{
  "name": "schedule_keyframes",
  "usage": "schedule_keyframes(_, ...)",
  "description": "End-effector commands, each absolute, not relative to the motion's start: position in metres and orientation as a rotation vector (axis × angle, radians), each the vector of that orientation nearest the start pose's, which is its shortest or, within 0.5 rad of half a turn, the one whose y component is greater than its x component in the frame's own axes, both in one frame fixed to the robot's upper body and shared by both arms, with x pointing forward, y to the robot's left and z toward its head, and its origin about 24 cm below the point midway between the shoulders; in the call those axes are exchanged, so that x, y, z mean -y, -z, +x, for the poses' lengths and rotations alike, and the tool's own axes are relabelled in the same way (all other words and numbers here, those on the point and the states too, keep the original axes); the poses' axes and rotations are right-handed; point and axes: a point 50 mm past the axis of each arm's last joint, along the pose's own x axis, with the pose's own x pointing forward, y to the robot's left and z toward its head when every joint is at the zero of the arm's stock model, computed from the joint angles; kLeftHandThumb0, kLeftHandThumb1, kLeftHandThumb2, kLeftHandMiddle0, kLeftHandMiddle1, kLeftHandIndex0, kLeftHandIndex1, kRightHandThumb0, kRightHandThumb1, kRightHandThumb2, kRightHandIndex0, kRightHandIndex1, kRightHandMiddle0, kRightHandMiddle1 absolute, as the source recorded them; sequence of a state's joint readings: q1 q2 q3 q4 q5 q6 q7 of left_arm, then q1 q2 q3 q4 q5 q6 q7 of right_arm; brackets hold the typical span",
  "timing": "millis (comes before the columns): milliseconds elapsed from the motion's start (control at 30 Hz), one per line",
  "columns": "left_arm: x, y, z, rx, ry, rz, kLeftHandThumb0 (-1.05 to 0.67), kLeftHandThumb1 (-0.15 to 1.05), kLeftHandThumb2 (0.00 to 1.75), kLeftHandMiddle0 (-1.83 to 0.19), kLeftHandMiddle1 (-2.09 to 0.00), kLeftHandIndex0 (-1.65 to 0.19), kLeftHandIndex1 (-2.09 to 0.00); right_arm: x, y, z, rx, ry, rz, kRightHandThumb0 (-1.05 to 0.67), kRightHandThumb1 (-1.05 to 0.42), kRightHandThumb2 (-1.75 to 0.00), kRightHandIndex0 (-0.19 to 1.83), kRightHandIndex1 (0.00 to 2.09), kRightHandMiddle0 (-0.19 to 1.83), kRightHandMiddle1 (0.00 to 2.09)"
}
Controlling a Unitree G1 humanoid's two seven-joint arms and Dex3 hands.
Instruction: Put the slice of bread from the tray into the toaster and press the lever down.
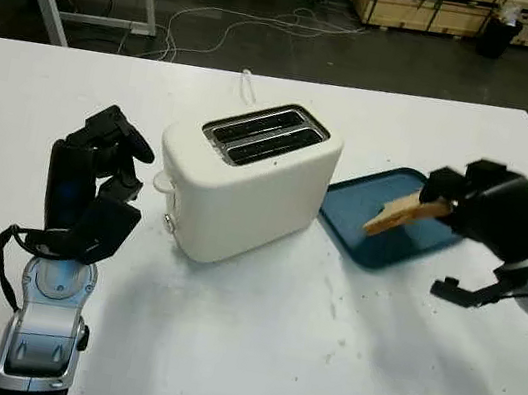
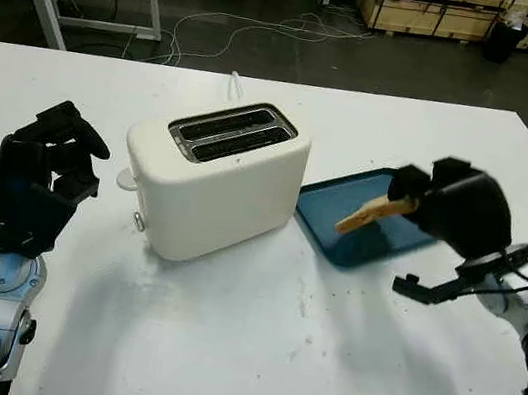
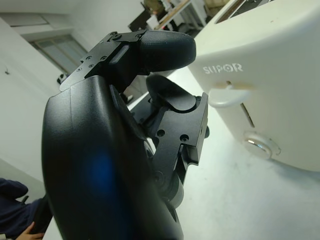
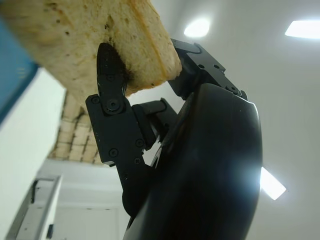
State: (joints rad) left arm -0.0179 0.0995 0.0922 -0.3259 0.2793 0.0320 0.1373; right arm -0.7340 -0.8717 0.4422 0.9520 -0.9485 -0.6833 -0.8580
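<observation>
Fingers [image 4: 111,75] of black right hand [image 1: 466,203] clamped on one end of tan bread slice [image 1: 395,213], slice tilted and lifted over dark blue plastic tray [image 1: 359,236], at 3 o'clock of cream two-slot toaster [image 1: 246,182]. Toaster at centre of white table [image 1: 316,369], both slots empty, rounded cream lever [image 3: 229,95] on end face towards 9 o'clock, up. Black left hand [image 1: 95,179] raised at 9 o'clock of toaster near lever, not touching, fingers curled, holding nothing.
</observation>
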Motion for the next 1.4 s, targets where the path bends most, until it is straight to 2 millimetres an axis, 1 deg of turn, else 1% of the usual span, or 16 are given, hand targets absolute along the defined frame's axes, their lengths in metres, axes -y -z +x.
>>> schedule_keyframes(0,-0.187,-0.129,0.247,0.352,-0.26,0.371,-0.05,0.88,1.07,-1.1,-1.75,-0.72,-1.75,0.279,-0.17,0.337,0.811,0.068,-1.529,-0.35,-0.92,-0.25,0.84,1.75,0.74,1.47)
schedule_keyframes(133,-0.187,-0.129,0.246,0.35,-0.261,0.37,-0.05,0.88,1.07,-1.1,-1.75,-0.71,-1.75,0.275,-0.195,0.347,0.787,0.102,-1.436,-0.38,-0.92,-0.29,0.86,1.75,0.74,1.49)
schedule_keyframes(233,-0.187,-0.129,0.246,0.353,-0.265,0.37,-0.04,0.88,1.07,-1.09,-1.75,-0.71,-1.75,0.273,-0.217,0.355,0.747,0.095,-1.351,-0.38,-0.92,-0.34,0.84,1.75,0.74,1.42)
schedule_keyframes(333,-0.187,-0.129,0.246,0.349,-0.266,0.369,-0.04,0.87,1.08,-1.08,-1.75,-0.7,-1.75,0.27,-0.238,0.363,0.712,0.086,-1.259,-0.39,-0.92,-0.36,0.84,1.69,0.81,1.25)
schedule_keyframes(400,-0.188,-0.128,0.245,0.349,-0.267,0.369,-0.05,0.87,1.07,-1.07,-1.75,-0.69,-1.75,0.264,-0.258,0.37,0.687,0.054,-1.159,-0.4,-0.92,-0.35,0.81,1.72,0.78,1.28)
schedule_keyframes(467,-0.188,-0.128,0.245,0.354,-0.265,0.364,-0.05,0.88,1.07,-1.07,-1.75,-0.7,-1.75,0.257,-0.275,0.373,0.688,0.004,-1.086,-0.38,-0.92,-0.34,0.8,1.74,0.8,1.18)
schedule_keyframes(500,-0.188,-0.128,0.245,0.355,-0.263,0.365,-0.05,0.88,1.07,-1.08,-1.75,-0.7,-1.75,0.253,-0.283,0.374,0.693,-0.038,-1.046,-0.37,-0.92,-0.34,0.81,1.74,0.75,1.26)
schedule_keyframes(567,-0.188,-0.128,0.245,0.353,-0.264,0.369,-0.05,0.88,1.07,-1.08,-1.75,-0.7,-1.75,0.246,-0.296,0.376,0.689,-0.1,-0.979,-0.34,-0.92,-0.34,0.8,1.74,0.63,1.56)
schedule_keyframes(600,-0.188,-0.128,0.245,0.352,-0.265,0.369,-0.05,0.88,1.07,-1.08,-1.75,-0.7,-1.75,0.242,-0.303,0.377,0.689,-0.125,-0.952,-0.35,-0.92,-0.34,0.81,1.75,0.62,1.63)
schedule_keyframes(700,-0.189,-0.128,0.244,0.352,-0.267,0.366,-0.05,0.88,1.06,-1.07,-1.75,-0.69,-1.75,0.224,-0.323,0.38,0.717,-0.193,-0.923,-0.36,-0.92,-0.34,0.88,1.75,0.67,1.73)
schedule_keyframes(800,-0.19,-0.127,0.244,0.346,-0.273,0.368,-0.05,0.88,1.04,-1.06,-1.75,-0.69,-1.75,0.204,-0.336,0.382,0.737,-0.262,-0.906,-0.36,-0.92,-0.34,0.94,1.75,0.74,1.74)
schedule_keyframes(867,-0.19,-0.127,0.244,0.347,-0.272,0.369,-0.05,0.88,1.03,-1.06,-1.75,-0.68,-1.75,0.191,-0.342,0.385,0.724,-0.32,-0.874,-0.33,-0.92,-0.34,0.96,1.75,0.75,1.74)
schedule_keyframes(1000,-0.189,-0.127,0.244,0.351,-0.27,0.372,-0.05,0.88,1.03,-1.07,-1.75,-0.69,-1.75,0.157,-0.346,0.388,0.709,-0.406,-0.899,-0.44,-0.92,-0.37,1.04,1.75,0.85,1.75)
schedule_keyframes(1067,-0.189,-0.127,0.244,0.353,-0.27,0.371,-0.05,0.88,1.03,-1.07,-1.75,-0.69,-1.75,0.143,-0.341,0.389,0.689,-0.458,-0.88,-0.48,-0.92,-0.37,1.07,1.75,0.88,1.75)
schedule_keyframes(1200,-0.19,-0.126,0.243,0.356,-0.272,0.374,-0.05,0.88,1.03,-1.06,-1.75,-0.69,-1.75,0.124,-0.331,0.39,0.62,-0.541,-0.862,-0.51,-0.92,-0.38,1.07,1.75,0.87,1.75)
schedule_keyframes(1367,-0.19,-0.126,0.243,0.353,-0.272,0.369,-0.06,0.88,1.04,-1.08,-1.75,-0.69,-1.75,0.103,-0.315,0.388,0.562,-0.622,-0.852,-0.5,-0.92,-0.38,1.12,1.75,0.95,1.75)
